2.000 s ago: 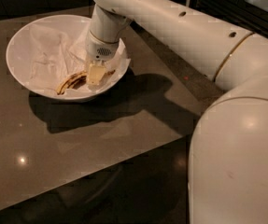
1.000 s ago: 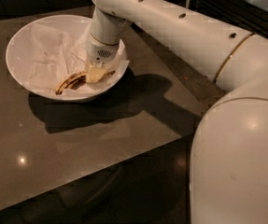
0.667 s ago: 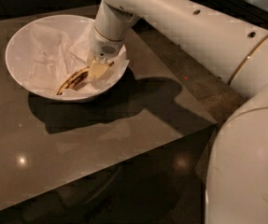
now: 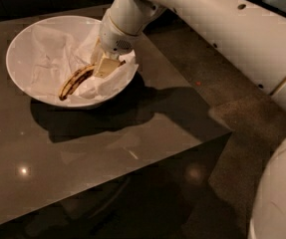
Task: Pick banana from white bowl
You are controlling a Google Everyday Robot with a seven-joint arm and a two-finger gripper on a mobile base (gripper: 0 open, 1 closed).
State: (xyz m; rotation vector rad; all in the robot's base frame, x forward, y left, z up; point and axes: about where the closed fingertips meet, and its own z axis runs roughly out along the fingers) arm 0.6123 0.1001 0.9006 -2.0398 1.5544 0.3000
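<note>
Nearest, past the near right corner of the worktop [image 4: 82, 153], a curve of the robot's smooth white body [image 4: 282, 193] fills the corner of the view. The worktop is a dark, glossy grey-brown slab with sharp straight edges. Near its front edge the polish gives back a small bright lamp glint [image 4: 23, 171] and faint, blurred reflections. Further in, a broad soft shadow [image 4: 82, 121] spreads across the middle.

Beyond the shadow, toward the far left corner, sits the white bowl [image 4: 18, 44]: wide, shallow and round, with a thin rim and a smooth matte look. Crumpled white paper [image 4: 48, 59] lines it in stiff folds and spills a little over the rim on the side facing the right edge. The banana [image 4: 75, 81] lies on the paper in the bowl's near half. It is slim and curved, dull yellow heavily streaked with brown-black, and looks soft and overripe.

The gripper [image 4: 105, 66] is down inside the bowl, touching the end of the banana nearer the right edge. It is clenched on the fruit. Behind it a thick white wrist and arm [image 4: 207, 14], hard-shelled and rounded, slants away over the far right corner and above the speckled floor [image 4: 232, 113].

This looks like the grasping step, with the fruit's gripped end already rising. The next move likely calls for a firm but gentle hold and a straight lift clear of the rim. The mushy skin could tear or slip, and the loose paper might snag and come up too.
</note>
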